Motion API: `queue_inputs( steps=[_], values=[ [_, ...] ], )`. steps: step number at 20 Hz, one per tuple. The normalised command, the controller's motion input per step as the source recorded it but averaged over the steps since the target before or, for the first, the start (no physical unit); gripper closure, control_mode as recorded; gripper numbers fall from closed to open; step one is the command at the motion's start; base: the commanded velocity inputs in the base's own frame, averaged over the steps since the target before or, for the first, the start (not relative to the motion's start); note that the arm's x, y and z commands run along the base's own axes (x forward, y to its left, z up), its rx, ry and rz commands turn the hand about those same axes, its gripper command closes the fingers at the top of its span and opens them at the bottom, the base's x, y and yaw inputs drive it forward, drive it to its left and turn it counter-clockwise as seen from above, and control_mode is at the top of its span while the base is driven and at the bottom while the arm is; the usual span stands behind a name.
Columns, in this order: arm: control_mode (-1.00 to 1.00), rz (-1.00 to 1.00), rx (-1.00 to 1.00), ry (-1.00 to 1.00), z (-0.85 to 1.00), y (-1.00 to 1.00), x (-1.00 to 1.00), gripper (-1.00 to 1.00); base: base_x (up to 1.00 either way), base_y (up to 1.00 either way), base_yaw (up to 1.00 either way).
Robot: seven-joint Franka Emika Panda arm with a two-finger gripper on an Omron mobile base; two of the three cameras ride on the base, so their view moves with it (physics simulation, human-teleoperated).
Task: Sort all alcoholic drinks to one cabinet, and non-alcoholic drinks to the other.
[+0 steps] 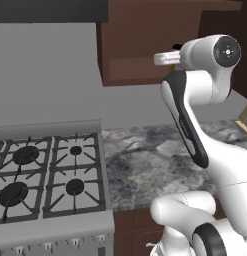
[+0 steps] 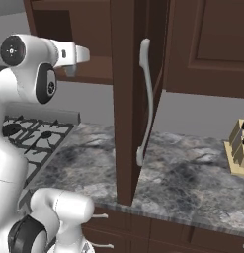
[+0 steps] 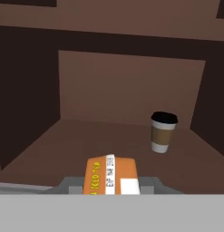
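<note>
Claw [image 3: 111,190] is pinching the orange carton [image 3: 111,174], hovering over the cabinet floor [image 3: 63,145]; coffee cup [image 3: 163,132] is standing ahead-right.

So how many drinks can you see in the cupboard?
2: the coffee cup stands on the cabinet floor toward the back right, and the orange carton sits in the gripper. Others may be hidden.

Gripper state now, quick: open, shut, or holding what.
Gripper: shut on the orange carton, held at the front of the open cabinet, where the coffee cup already stands.
</note>
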Motion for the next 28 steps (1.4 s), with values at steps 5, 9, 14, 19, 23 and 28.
queue_inputs(
  steps=[5, 9, 14, 19, 23, 28],
  values=[
    [-1.0, 0.0, 0.0, 0.01, 0.0, 0.0, 0.12, 1.0, 0.0, 0.0, 0.0],
    [-1.0, 0.0, 0.0, 0.0, -0.02, 0.0, 0.14, 1.0, 0.0, 0.0, 0.0],
    [-1.0, 0.0, 0.0, 0.0, -0.06, 0.0, 0.14, 1.0, 0.0, 0.0, 0.0],
    [-1.0, 0.0, 0.0, 0.0, -0.05, 0.0, 0.15, 1.0, 0.0, 0.0, 0.0],
    [-1.0, 0.0, 0.0, 0.0, -0.08, 0.0, 0.18, 1.0, 0.0, 0.0, 0.0],
    [-1.0, 0.0, 0.0, 0.0, -0.1, 0.0, 0.17, 1.0, 0.0, 0.0, 0.0]
  ],
)
